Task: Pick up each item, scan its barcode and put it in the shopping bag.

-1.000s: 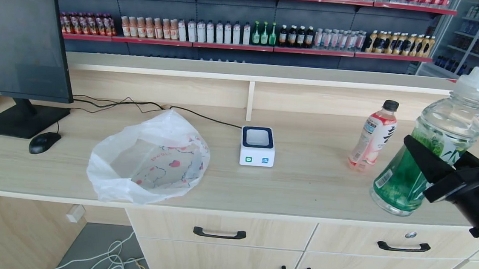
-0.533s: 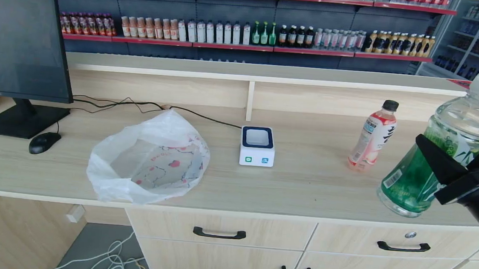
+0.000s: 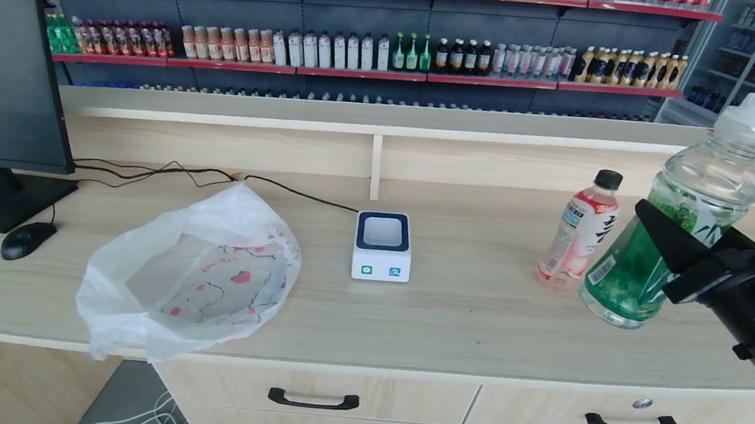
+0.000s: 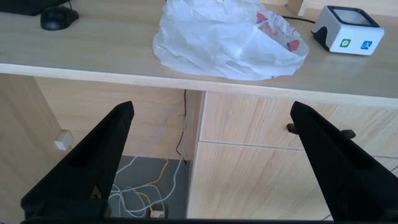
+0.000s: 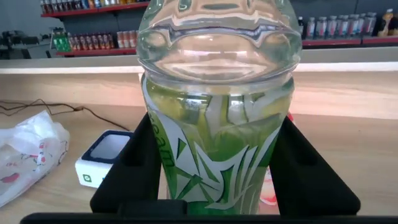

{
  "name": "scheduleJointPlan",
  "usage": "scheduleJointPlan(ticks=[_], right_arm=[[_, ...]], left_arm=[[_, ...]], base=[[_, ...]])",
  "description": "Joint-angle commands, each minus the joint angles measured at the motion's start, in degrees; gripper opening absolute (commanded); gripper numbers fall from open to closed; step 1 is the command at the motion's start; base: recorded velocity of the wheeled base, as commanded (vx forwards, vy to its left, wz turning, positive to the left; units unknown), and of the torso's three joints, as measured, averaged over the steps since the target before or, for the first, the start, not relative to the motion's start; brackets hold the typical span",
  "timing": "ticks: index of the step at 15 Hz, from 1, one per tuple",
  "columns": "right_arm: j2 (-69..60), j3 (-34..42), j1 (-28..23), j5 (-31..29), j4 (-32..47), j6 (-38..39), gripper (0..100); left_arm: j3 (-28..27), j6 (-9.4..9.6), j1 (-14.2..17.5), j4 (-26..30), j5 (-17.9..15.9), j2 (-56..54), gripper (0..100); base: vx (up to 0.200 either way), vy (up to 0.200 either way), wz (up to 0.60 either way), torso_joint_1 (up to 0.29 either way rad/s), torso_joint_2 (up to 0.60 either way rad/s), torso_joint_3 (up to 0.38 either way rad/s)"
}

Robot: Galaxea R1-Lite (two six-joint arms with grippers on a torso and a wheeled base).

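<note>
Here's the long wooden counter (image 3: pixel 477 321). The shopping bag (image 3: pixel 190 278) lies slumped near the front-left edge, mouth gaping. Over at the right end is the green bottle (image 3: pixel 689 189), tilted, with the right gripper (image 5: pixel 221 174) clamped around its middle. The pink bottle (image 3: pixel 578 231) stands just beside it. The scanner (image 3: pixel 382 246) sits mid-counter, window up. The left gripper (image 4: pixel 211 109) hangs below the front edge, fingers spread and empty.

right gripper (image 3: pixel 686 226): matte black, wedge-shaped | left gripper (image 4: pixel 211 107): black, tapered
</note>
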Motion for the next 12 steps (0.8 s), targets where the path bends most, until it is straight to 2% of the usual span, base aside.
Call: scheduleJointPlan(ticks=[1, 7, 12], right_arm=[[0.40, 0.03, 0.14, 0.15, -0.20, -0.07, 0], [0.22, 0.38, 0.23, 0.15, -0.20, -0.07, 0], [0.40, 0.12, 2.87, 0.15, -0.20, -0.33, 0]], left_arm=[[0.01, -0.13, -0.02, 0.00, 0.02, 0.06, 100], [0.01, -0.13, -0.02, 0.00, 0.02, 0.06, 100], [0.01, -0.21, -0.02, -0.09, 0.02, 0.06, 100]], base=[[0.000, 0.000, 0.00, 0.000, 0.00, 0.000], [0.000, 0.000, 0.00, 0.000, 0.00, 0.000], [0.000, 0.200, 0.00, 0.002, 0.00, 0.003]])
